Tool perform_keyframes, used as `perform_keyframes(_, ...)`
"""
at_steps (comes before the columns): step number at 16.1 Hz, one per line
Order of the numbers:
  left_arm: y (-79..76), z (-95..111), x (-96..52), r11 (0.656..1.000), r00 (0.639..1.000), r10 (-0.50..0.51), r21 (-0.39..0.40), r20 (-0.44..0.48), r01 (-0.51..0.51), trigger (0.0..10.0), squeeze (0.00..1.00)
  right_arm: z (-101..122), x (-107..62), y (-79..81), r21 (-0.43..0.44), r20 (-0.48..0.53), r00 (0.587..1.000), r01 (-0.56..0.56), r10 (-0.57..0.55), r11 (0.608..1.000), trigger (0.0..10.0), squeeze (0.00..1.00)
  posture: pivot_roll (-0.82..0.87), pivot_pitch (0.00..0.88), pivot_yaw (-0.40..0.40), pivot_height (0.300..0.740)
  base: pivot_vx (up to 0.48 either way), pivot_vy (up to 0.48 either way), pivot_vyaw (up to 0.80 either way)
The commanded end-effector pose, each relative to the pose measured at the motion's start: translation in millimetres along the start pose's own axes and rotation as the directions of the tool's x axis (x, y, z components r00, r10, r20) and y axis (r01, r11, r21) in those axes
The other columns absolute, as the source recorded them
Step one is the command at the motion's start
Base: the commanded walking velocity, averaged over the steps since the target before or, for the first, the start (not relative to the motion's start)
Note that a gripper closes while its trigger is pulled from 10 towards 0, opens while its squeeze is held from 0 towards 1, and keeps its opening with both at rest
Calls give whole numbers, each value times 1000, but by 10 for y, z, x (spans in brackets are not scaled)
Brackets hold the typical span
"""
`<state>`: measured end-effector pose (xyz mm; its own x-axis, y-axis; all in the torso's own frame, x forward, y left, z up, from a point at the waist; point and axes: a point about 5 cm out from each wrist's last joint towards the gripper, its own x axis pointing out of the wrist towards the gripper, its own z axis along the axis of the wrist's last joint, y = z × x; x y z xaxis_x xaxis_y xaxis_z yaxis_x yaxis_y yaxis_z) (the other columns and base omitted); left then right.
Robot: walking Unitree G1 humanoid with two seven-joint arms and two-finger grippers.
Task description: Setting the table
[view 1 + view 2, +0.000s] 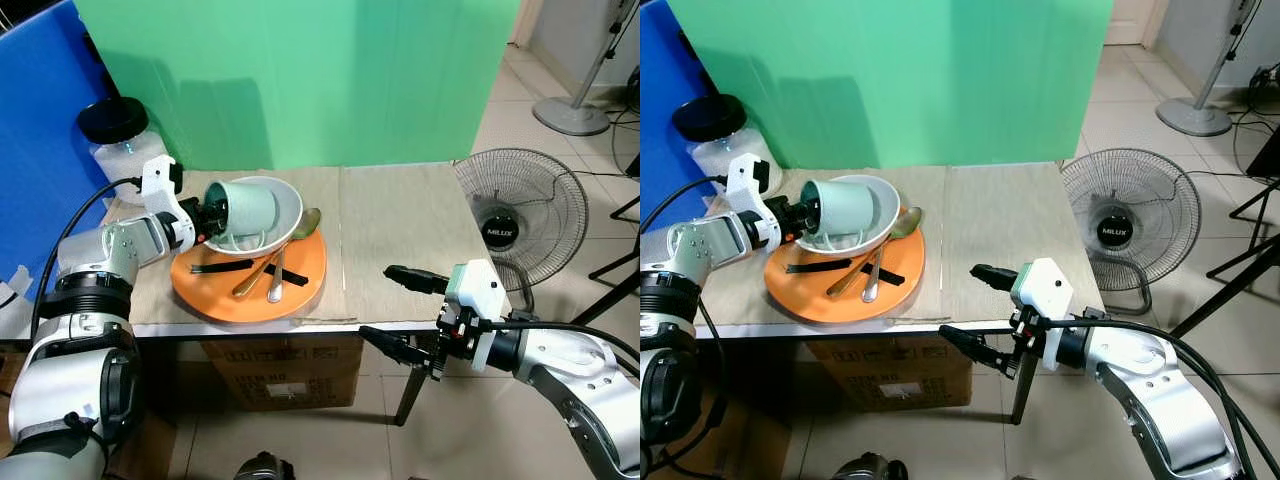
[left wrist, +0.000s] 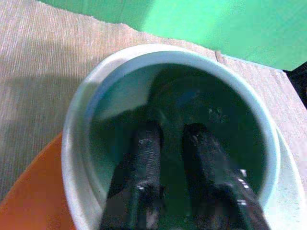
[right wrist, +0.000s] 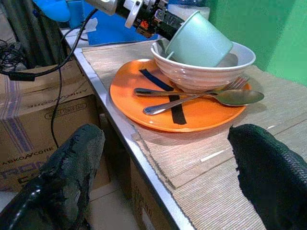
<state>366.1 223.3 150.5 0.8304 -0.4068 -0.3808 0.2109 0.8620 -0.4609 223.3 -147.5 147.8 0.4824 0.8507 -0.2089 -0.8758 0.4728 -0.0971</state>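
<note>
I take the orange plate as my landmark: it sits on the woven mat covering the table, toward the robot's left, and everything I need is stacked on it. The white bowl rests on the plate's far half, and the green cup lies tipped on its side inside that bowl, mouth toward my left gripper. Both its black fingers are inside the cup, close together; I judge I'm setting the cup in the bowl. A spoon and fork lie across the plate's front. My right gripper hangs spread wide, holding nothing, off the table edge, well right of the plate.
</note>
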Motion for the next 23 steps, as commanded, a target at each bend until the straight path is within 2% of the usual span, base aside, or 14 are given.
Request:
perform_keyframes(1, -18, 68, 3, 1000, 1000, 0, 21, 12, 0, 0, 0, 40, 8, 12, -24, 11, 1000, -20, 20, 1000, 10000, 0, -75, 12, 117, 740, 0, 0, 0)
perform_keyframes(3, -14, 76, 6, 999, 1000, 1, 41, 20, -2, 0, 0, 39, 10, 5, -26, 11, 1000, -17, 18, 1000, 10000, 0, -75, 11, 117, 740, 0, 0, 0)
perform_keyframes(6, -31, 136, -16, 987, 999, 11, 160, 50, -19, 0, 0, 37, 14, 1, -28, 11, 1000, -13, 13, 1000, 10000, 0, -74, 10, 118, 740, 0, 0, 0)
perform_keyframes(7, -82, 178, -43, 978, 998, -3, 208, 66, -10, 0, 0, 32, 15, 7, -28, 10, 1000, -12, 12, 1000, 10000, 0, -74, 10, 118, 740, 0, 0, 0)
perform_keyframes(8, -88, 181, -50, 976, 998, -3, 219, 66, -11, 0, 0, 31, 16, 10, -28, 10, 1000, -12, 12, 1000, 10000, 0, -72, 8, 121, 740, 0, 0, 0)
perform_keyframes(9, -92, 125, -104, 944, 999, 39, 328, 19, -43, 0, 0, 25, 18, 12, -28, 7, 1000, -11, 11, 1000, 10000, 0, -72, 8, 121, 740, 0, 0, 0)
perform_keyframes(10, -112, 59, -160, 921, 998, 57, 386, -4, -51, 0, 0, 19, 17, 18, -28, 5, 1000, -10, 10, 1000, 10000, 0, -71, 9, 124, 740, 0, 0, 0)
perform_keyframes(12, -147, -21, -220, 893, 998, 67, 446, -16, -53, 0, 0, 11, 20, 26, -26, 3, 1000, -13, 13, 1000, 10000, 0, -71, 9, 124, 740, 0, 0, 0)
perform_keyframes(14, -208, -68, -268, 886, 999, 53, 462, -5, -45, 0, 0, 3, 27, 30, -23, 0, 1000, -18, 18, 1000, 10000, 0, -71, 9, 124, 740, 0, 0, 0)
perform_keyframes(16, -324, -51, -342, 900, 997, 10, 435, 72, -40, 0, 0, 9, 36, 32, -23, 2, 1000, -22, 23, 999, 10000, 0, -54, 14, 111, 740, 0, 0, 0)
perform_keyframes(17, -324, -51, -342, 900, 997, 10, 435, 72, -40, 0, 0, 9, 36, 32, -23, 2, 1000, -22, 23, 999, 10000, 0, -54, 14, 111, 740, 0, 0, 0)
perform_keyframes(18, -368, -72, -379, 888, 996, 3, 458, 86, -42, 0, 0, 13, 39, 34, -23, 3, 1000, -26, 26, 999, 10000, 0, -52, 15, 108, 740, 0, 0, 0)
perform_keyframes(20, -391, -109, -402, 879, 997, 2, 476, 79, -39, 0, 0, 14, 41, 34, -23, 3, 1000, -28, 28, 999, 10000, 0, -50, 16, 108, 740, 0, 0, 0)
perform_keyframes(23, -349, -110, -443, 886, 994, 40, 455, 103, -83, 0, 0, 16, 43, 33, -23, 4, 1000, -27, 27, 999, 10000, 0, -54, 15, 111, 740, 0, 0, 0)
